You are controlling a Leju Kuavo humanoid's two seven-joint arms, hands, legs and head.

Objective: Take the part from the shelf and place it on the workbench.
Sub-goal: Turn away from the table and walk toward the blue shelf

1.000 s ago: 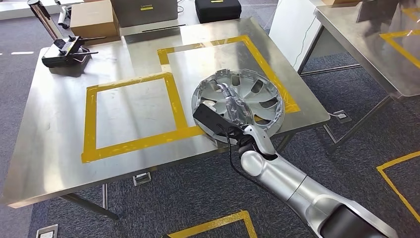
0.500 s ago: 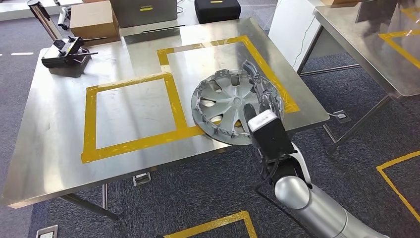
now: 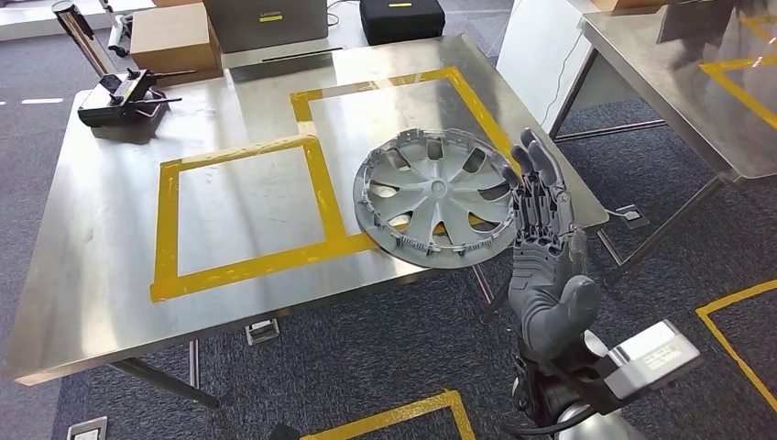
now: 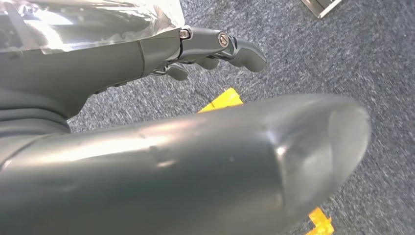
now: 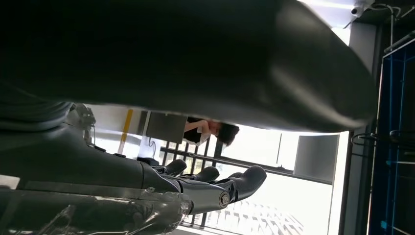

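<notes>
Hubcap lies flat on surface, overhanging near edge; right robot hand just beside it, fingers spread, holding nothing.

A workshop or robot test lab: steel workbenches marked with yellow tape squares, grey carpet with taped floor lines, cardboard box, equipment cases, a controller and a hubcap on the bench
</notes>
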